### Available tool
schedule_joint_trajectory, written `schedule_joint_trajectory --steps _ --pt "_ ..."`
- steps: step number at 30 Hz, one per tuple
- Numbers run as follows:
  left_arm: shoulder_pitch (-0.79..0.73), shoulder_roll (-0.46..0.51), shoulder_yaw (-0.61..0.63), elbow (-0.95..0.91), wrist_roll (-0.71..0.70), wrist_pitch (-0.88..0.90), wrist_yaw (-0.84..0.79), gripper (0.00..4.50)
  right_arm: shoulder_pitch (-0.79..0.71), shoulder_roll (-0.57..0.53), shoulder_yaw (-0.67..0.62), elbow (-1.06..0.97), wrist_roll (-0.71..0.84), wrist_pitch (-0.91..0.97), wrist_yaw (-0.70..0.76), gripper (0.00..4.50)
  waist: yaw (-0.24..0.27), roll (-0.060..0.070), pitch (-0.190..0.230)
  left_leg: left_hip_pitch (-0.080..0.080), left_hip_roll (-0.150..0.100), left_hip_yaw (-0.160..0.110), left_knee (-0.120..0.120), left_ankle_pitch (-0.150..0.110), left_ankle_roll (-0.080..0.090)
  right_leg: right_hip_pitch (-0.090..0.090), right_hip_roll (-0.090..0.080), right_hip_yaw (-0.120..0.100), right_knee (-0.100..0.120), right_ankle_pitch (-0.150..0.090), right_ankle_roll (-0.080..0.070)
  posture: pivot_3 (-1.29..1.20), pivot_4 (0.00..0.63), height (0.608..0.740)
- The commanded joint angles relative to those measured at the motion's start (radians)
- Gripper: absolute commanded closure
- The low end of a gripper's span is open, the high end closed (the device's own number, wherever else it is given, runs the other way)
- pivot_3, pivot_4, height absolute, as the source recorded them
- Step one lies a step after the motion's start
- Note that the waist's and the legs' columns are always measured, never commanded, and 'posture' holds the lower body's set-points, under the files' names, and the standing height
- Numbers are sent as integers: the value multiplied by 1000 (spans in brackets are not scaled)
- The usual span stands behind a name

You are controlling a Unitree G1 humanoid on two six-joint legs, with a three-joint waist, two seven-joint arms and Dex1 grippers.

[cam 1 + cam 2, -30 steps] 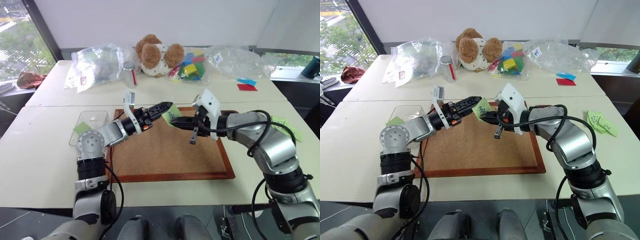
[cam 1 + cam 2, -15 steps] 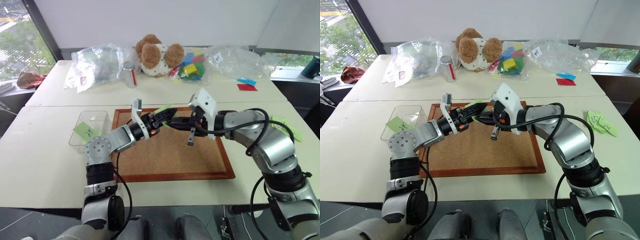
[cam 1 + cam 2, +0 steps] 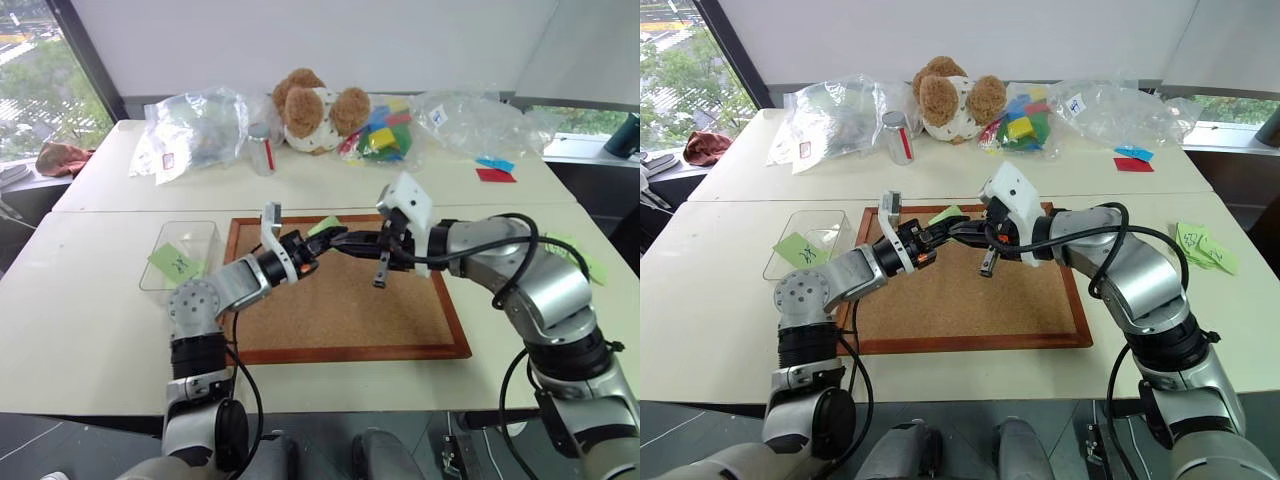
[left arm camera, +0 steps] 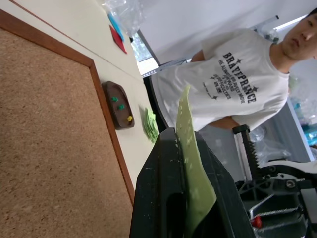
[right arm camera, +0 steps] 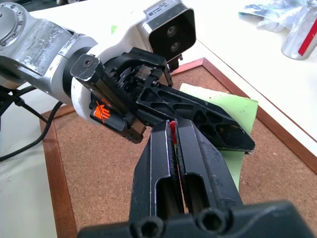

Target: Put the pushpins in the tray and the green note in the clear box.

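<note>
My left end effector clamped on green note, frame centre, edge-on, pointing upward-right | my right end effector pinched on red pushpin | tray beyond corkboard

Bare corkboard below both arms; bags, teddy bear and blocks crowding the table's far edge

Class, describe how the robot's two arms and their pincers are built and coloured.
Both arms have silver-grey metal segments with black joints and loose black cables. The left pincer has two black latticed fingers, an orange mark at its base and a white bracket. The right pincer is black too, behind a white camera housing.
</note>
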Motion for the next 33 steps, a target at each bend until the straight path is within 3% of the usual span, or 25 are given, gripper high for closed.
schedule_joint_trajectory --steps 1,17,25,33 --pt "0 15 -5 -17 -17 -22 -14 4466 -28 -18 -58 -42 20 8 -13 4500 0 0 0 0 0 0 0 0 0 0 0 0 0 0 0 0 150 740" --pt "-10 64 -13 27 12 -78 -63 4466 -49 -48 -120 -16 28 44 -63 4500 1 0 0 0 0 0 0 0 0 0 0 0 0 0 0 0 150 740" --pt "-9 56 24 -14 -53 -95 -27 4466 -13 -134 -217 411 -127 -129 -152 4500 10 0 0 0 -1 0 0 0 0 1 -1 0 -1 0 0 0 150 740" --pt "0 54 23 -43 -98 -110 10 4466 -82 -127 -261 841 -194 -231 -208 4500 14 0 0 0 -1 1 -1 0 0 0 0 0 -1 0 0 0 150 740"
